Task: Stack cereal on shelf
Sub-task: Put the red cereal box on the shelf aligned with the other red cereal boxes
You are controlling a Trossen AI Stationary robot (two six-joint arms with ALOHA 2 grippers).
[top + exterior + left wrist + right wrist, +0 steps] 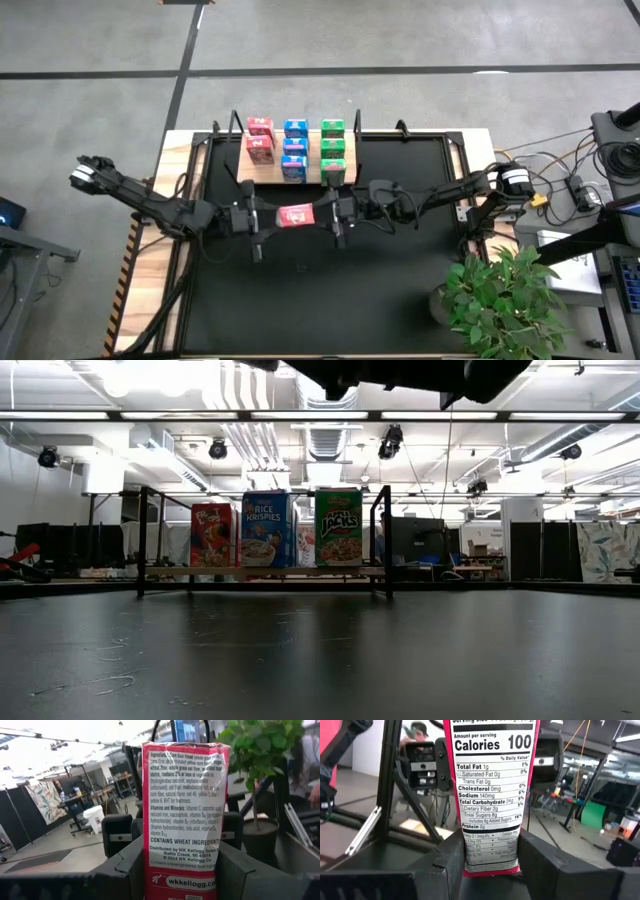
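The wooden shelf [262, 172] stands at the far middle of the black mat and carries two pink-red, three blue and three green cereal boxes in columns. The low view shows the front row on the board [260, 571]. The third pink-red box [296, 215] sits in the air near the shelf's front, between my two grippers. My left gripper [262, 217] is at the box's left end and my right gripper [335, 214] at its right end, both shut on it. The box fills both wrist views [182, 795] [490, 780]. My left gripper pinches the pink-red box between its two fingers at the box's left end, on the ingredients panel's lower part [182, 870]. The fingers [125, 865] come level from the table's left. The box is lifted clear of the mat. My right gripper pinches the same box between its two fingers at the opposite end, at the bottom of the nutrition panel [490, 860]. Its fingers [535, 860] come level from the table's right. The box spans the gap between both grippers, off the mat.
Thin black posts [379, 540] rise at the shelf's ends. A potted plant [500, 300] stands at the near right corner. Cables and gear [560, 190] lie beyond the right edge. The black mat [320, 290] stretches on the near side of the grippers.
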